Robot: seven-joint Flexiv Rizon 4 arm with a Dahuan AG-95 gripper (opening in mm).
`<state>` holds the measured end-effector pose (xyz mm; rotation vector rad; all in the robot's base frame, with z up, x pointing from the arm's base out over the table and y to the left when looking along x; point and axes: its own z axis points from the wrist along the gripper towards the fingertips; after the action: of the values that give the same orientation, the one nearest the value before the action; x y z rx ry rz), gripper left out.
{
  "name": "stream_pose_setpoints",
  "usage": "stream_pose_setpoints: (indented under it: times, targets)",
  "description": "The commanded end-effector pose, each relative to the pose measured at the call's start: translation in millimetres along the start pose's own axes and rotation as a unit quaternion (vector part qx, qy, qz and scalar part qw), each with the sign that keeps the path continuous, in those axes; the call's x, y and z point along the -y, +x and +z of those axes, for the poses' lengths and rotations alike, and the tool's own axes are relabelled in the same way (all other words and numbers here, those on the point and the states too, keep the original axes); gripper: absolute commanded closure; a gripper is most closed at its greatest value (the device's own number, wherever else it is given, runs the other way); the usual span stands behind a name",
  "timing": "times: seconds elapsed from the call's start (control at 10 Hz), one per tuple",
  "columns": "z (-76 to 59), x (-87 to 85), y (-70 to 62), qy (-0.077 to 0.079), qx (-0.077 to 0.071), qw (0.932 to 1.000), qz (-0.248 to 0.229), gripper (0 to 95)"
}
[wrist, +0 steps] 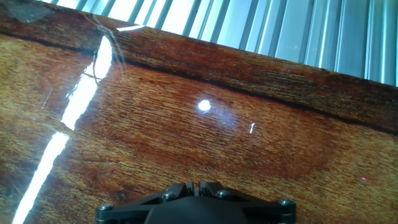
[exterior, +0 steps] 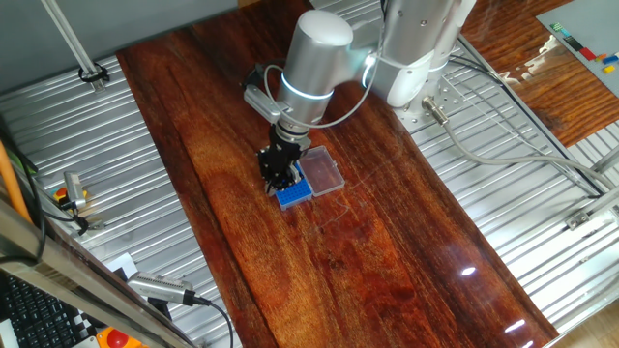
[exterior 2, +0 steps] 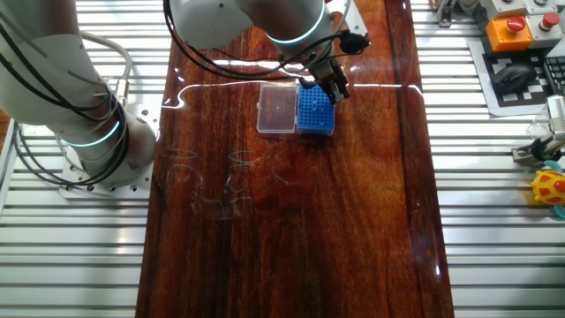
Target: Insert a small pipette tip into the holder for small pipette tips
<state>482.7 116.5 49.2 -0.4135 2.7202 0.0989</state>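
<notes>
- Pincer [exterior: 280,174] – black two-finger unit on the arm's wrist, poised directly over the blue rack; in the hand view the fingers [wrist: 199,190] appear drawn together, though whether a tip is pinched between them is too small to tell.
- Arm [exterior: 314,58] – silver-grey, reaching in from the 1 o'clock corner of one fixed view, wrist bent down toward the board's middle.
- Table [exterior: 387,261] – glossy dark wood board laid over ribbed metal; strong light streaks across it.
- Lid panel [exterior 2: 276,109] – clear plastic, same footprint as the rack, lying flat and joined to it at the rack's 9 o'clock side in the other fixed view.
- Holder for small pipette tips [exterior 2: 316,113] – small blue square rack with a fine hole grid, near the board's 12 o'clock edge in the other fixed view, the pincer over its 1 o'clock corner.
- Small white sliver [wrist: 252,128] – on the wood in the hand view; identity unclear.
- Step in hand, as judged: the insertion itself – pincer at the rack. Next move calls for a straight, gentle descent aligned to one hole, then release.
</notes>
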Motion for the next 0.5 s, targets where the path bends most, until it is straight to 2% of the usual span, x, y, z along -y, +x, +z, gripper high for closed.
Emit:
stream_pose_setpoints:
  times: [0.1, 0.2, 0.3, 0.5]
  targets:
    - [-0.3, 0.0, 1.1, 0.001, -0.002, 1.0000, 0.000, 95.0]
    - [-0.6, -0.1, 1.1, 0.001, -0.003, 1.0000, -0.001, 95.0]
    - [-0.8, -0.3, 1.0, 0.001, -0.002, 1.0000, -0.002, 76.0]
    - [-1.7, -0.5, 1.1, 0.000, -0.004, 1.0000, -0.003, 76.0]
